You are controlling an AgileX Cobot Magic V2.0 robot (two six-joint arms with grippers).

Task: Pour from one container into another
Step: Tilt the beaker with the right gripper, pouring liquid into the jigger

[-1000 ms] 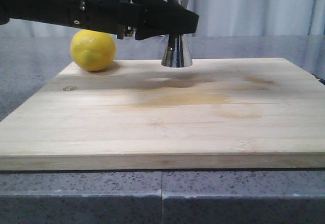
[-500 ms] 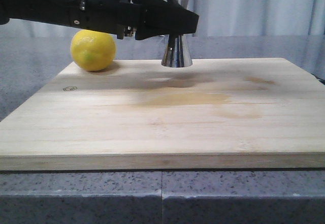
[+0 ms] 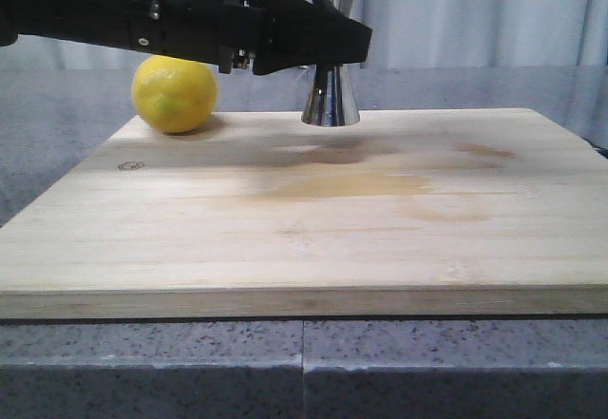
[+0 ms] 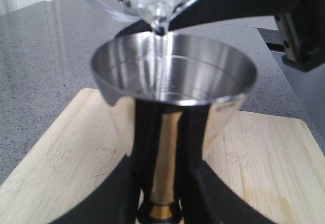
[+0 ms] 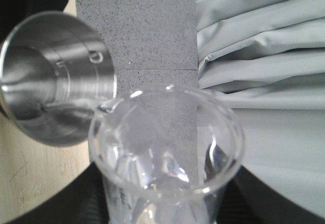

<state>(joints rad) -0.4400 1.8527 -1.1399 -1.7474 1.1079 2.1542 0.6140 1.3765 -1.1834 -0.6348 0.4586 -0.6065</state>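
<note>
The steel jigger (image 3: 330, 99) is held upright above the far part of the wooden board (image 3: 304, 219). My left gripper (image 3: 328, 47) is shut on its narrow waist, and the black fingers (image 4: 119, 198) flank the gold band (image 4: 160, 211) in the left wrist view. The clear glass beaker (image 5: 167, 153) is tilted with its spout over the jigger's upper cup (image 4: 172, 76). A thin clear stream (image 4: 161, 46) falls from the spout into the cup. My right gripper (image 5: 167, 211) is shut on the beaker's body. In the front view the beaker is above the frame.
A yellow lemon (image 3: 174, 94) lies on the board's far left corner, just left of the jigger and under the left arm. The board rests on a grey speckled counter (image 3: 285, 371). Pale curtains (image 5: 264, 56) hang behind.
The dark parts of the right gripper at the top of the front view have barely moved. The left arm, jigger and lemon have not moved.
</note>
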